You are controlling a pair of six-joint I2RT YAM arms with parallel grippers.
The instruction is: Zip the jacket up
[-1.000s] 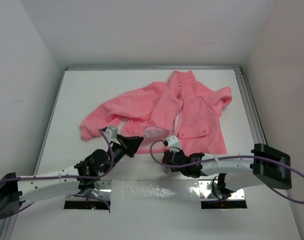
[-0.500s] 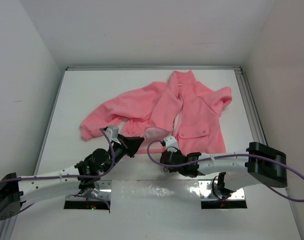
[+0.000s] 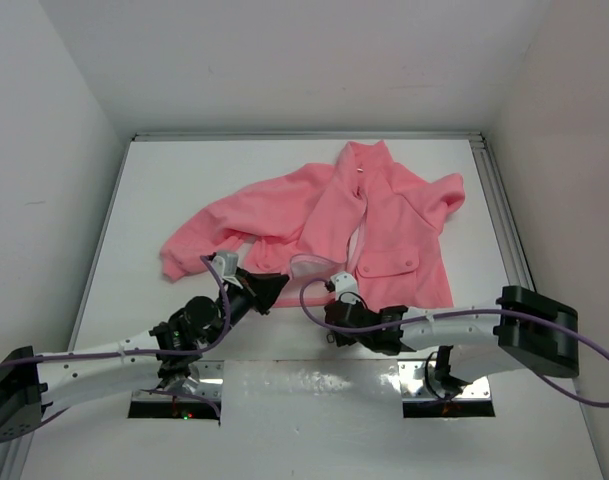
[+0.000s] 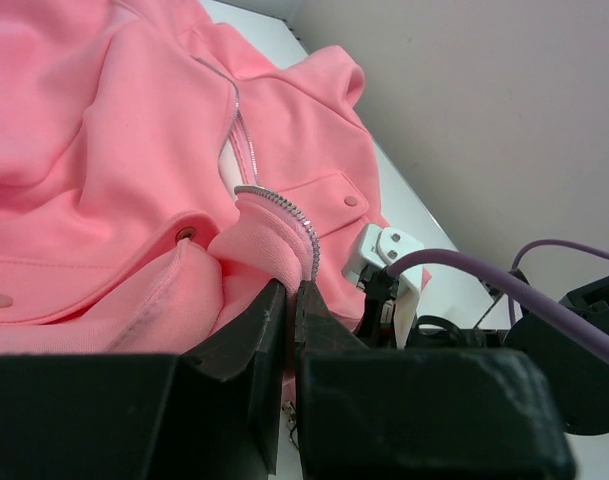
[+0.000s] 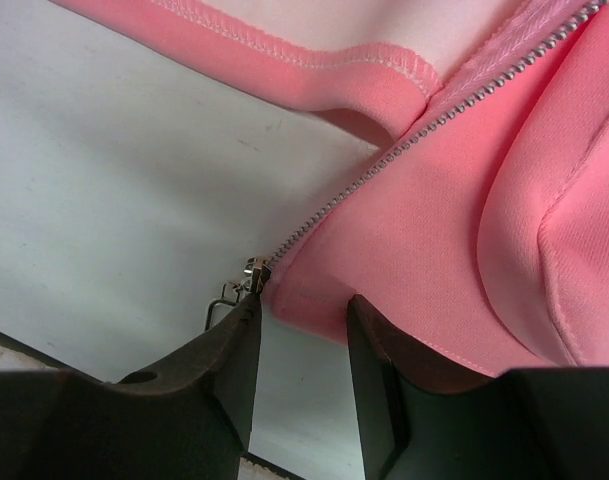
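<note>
One pink jacket (image 3: 384,215), one left tool (image 4: 289,290), one right tool (image 5: 302,305).

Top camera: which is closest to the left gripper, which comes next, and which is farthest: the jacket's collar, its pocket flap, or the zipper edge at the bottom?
1. Zipper edge: nearest, at the bottom front; the left gripper is shut on it.
2. Pocket flap: next, off to the gripper's right.
3. Collar: farthest, at the far end of the jacket.
</note>
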